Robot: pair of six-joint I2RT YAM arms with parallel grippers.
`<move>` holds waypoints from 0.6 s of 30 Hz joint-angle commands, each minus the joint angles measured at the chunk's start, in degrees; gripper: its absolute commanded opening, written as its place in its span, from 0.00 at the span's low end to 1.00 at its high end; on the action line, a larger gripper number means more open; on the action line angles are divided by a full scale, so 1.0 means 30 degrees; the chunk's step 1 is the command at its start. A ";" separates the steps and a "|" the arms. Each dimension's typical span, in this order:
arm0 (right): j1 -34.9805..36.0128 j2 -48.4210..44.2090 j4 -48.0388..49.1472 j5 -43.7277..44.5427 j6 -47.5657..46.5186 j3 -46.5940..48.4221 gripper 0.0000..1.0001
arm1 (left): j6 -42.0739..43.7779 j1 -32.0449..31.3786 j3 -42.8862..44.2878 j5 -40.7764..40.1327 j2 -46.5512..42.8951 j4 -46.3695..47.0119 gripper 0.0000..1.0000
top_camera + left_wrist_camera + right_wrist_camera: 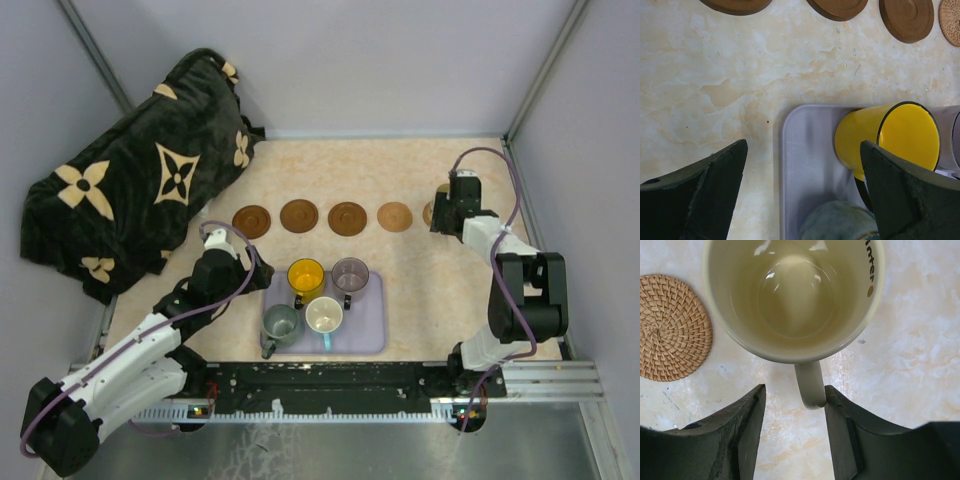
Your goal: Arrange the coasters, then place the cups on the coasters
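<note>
Coasters, thin round discs (347, 218), lie in a row across the far part of the beige marbled tabletop (420, 290): three dark brown wooden ones on the left, then a lighter tan woven one (670, 327), and a fifth at the right end mostly hidden under the right arm. Four small handled mugs stand upright close together on a lavender rectangular tray (372, 335) nearer the arm bases: a yellow mug (305, 275), a dusky purple-grey mug (350, 272), a grey-green mug (280, 322) and a cream-white mug with a light blue outside (324, 315). A beige ceramic mug (795, 295) stands just beside the woven coaster; what lies beneath it cannot be told. The right gripper (794, 390) straddles this mug's handle with its jaws half apart, one finger touching the handle and the other off it. The left gripper (805, 192) hangs over the tray's left edge beside the yellow mug, jaws spread wide and holding nothing.
</note>
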 commanded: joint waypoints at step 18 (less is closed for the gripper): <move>0.0409 -0.1076 0.0577 0.0229 0.0215 -0.0194 0.50 | -0.0224 -0.0050 -0.0240 0.0140 -0.0463 0.0224 1.00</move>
